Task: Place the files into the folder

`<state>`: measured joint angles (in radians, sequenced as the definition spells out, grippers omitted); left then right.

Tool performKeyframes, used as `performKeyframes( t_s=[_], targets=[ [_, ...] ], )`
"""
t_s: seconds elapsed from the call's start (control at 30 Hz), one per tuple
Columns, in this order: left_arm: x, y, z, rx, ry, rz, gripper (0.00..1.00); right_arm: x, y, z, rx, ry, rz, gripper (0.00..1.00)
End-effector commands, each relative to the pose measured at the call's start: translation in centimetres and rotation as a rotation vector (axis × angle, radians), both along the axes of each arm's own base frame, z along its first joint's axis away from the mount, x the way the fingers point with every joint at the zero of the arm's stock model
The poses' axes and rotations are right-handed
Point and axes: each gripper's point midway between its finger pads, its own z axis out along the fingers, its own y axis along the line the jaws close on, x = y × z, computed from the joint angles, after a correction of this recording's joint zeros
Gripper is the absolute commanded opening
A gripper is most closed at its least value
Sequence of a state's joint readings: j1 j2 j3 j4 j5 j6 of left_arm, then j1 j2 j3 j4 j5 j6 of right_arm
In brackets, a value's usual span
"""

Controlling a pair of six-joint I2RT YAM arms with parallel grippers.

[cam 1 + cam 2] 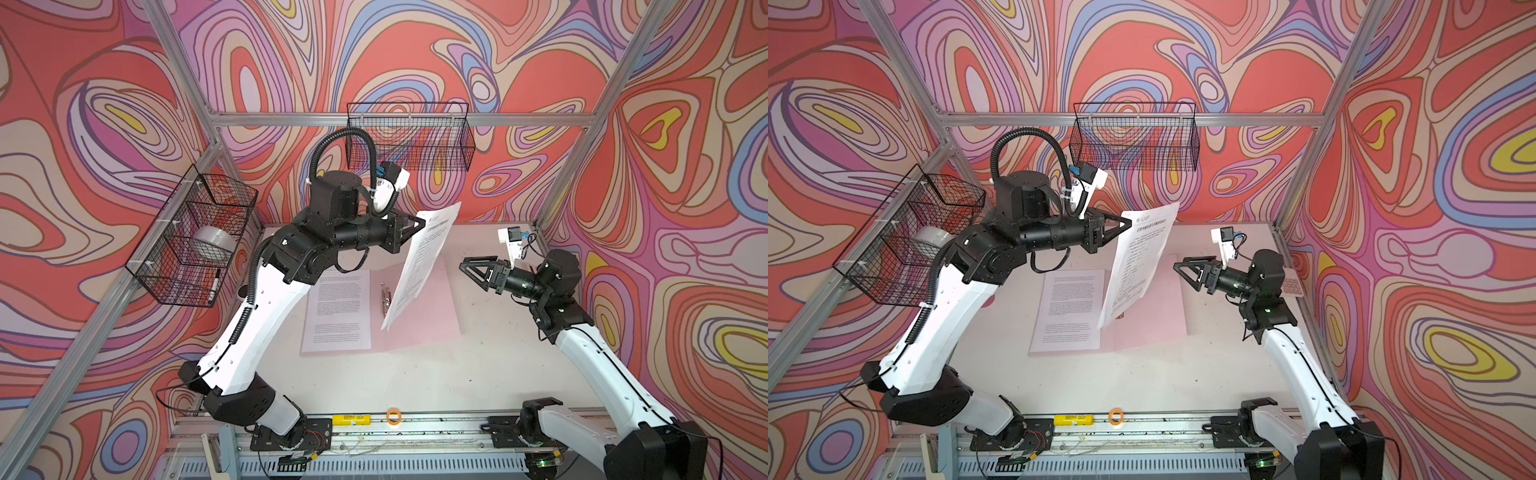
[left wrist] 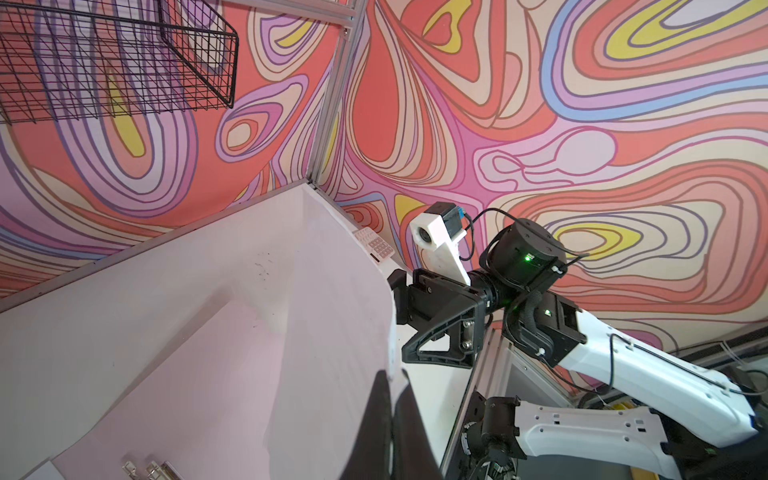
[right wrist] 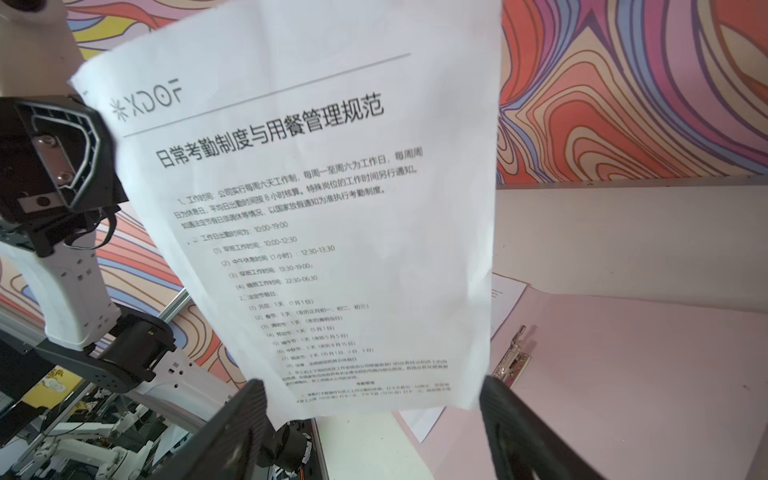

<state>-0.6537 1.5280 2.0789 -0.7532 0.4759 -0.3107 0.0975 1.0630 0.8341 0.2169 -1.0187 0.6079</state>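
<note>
Pinching the headed sheet (image 1: 424,266) in our shut left gripper (image 1: 420,224), right gripper (image 1: 467,268) gaping empty beside it, we should lower it flat onto the folder (image 1: 440,309) beneath.

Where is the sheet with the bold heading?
In both top views the sheet hangs mid-table, pinched at a top corner by the left arm's fingers, above the open pink folder.

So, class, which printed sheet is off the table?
The sheet with the bold heading, hanging from the left gripper; the other sheet lies flat on the open folder.
</note>
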Motion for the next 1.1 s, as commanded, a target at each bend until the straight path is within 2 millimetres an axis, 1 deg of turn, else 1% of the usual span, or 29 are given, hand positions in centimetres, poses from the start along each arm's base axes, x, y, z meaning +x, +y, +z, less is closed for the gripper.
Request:
performKeyframes(
  t_s=[0.0,0.17,0.23,0.3,0.4,0.5,0.63,0.77,0.9,0.97,1.0,1.07],
  targets=[
    [-2.7,1.3,2.6,-0.047,-0.025,-0.042,0.00,-0.9,0.2,1.3,-0.002,-0.101,0.047,0.85],
    [-4.2,2.1,4.0,-0.077,-0.042,-0.060,0.00,0.2,0.1,1.4,-0.016,-0.109,0.021,0.84],
    [-4.8,2.4,4.5,-0.083,-0.051,-0.065,0.00,0.3,0.1,1.6,-0.027,-0.124,0.023,0.84],
    [-5.5,2.6,5.2,-0.103,-0.058,-0.086,0.00,0.0,0.4,2.2,-0.013,-0.152,0.052,0.85],
    [-6.5,2.4,6.1,-0.139,-0.061,-0.132,0.00,-1.1,1.1,3.3,0.048,-0.203,0.152,0.84],
    [-6.9,2.3,6.7,-0.171,-0.058,-0.167,0.00,-2.4,2.8,4.3,0.097,-0.250,0.295,0.83],
    [-6.5,2.7,7.1,-0.204,-0.046,-0.180,0.00,-2.7,4.9,4.9,0.131,-0.259,0.412,0.83],
    [-6.5,3.2,7.4,-0.231,-0.045,-0.191,0.00,-2.3,5.1,4.8,0.132,-0.272,0.418,0.82],
    [-5.7,3.3,6.9,-0.243,-0.025,-0.196,0.00,-3.0,5.3,5.4,0.140,-0.305,0.454,0.79],
    [-4.6,3.4,6.3,-0.256,0.000,-0.190,0.00,-3.8,5.2,6.3,0.167,-0.325,0.491,0.76],
    [-4.2,3.5,6.1,-0.265,0.011,-0.191,0.00,-3.8,5.3,6.4,0.162,-0.313,0.506,0.73],
    [-3.1,3.8,5.3,-0.287,0.039,-0.186,0.00,-3.7,5.5,6.3,0.160,-0.313,0.513,0.64]
  ],
)
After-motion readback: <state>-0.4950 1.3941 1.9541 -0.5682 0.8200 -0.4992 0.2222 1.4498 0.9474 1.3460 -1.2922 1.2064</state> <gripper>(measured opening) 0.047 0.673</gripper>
